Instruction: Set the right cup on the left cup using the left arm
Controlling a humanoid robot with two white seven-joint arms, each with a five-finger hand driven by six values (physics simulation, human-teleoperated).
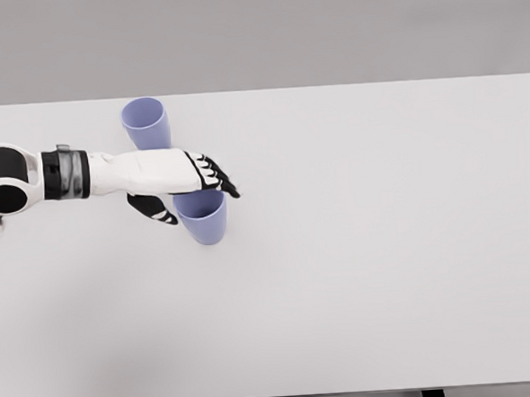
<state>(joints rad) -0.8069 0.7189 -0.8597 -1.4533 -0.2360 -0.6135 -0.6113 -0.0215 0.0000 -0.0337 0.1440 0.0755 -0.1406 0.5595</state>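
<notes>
The left hand [192, 187] pinches the right cup [202, 218]; next, I'd guess, lift it onto the left cup [146, 123] near the table's [385, 245] far-left edge.

The tabletop [385, 245] is a smooth, matt white surface without grain or sheen. Both cups, the one at upper left [145, 122] and the one beside the hand [203, 222], look like smooth matt lavender plastic. The left hand [178, 181] has a hard white shell, slightly glossy, with black fingers [219, 176].
</notes>
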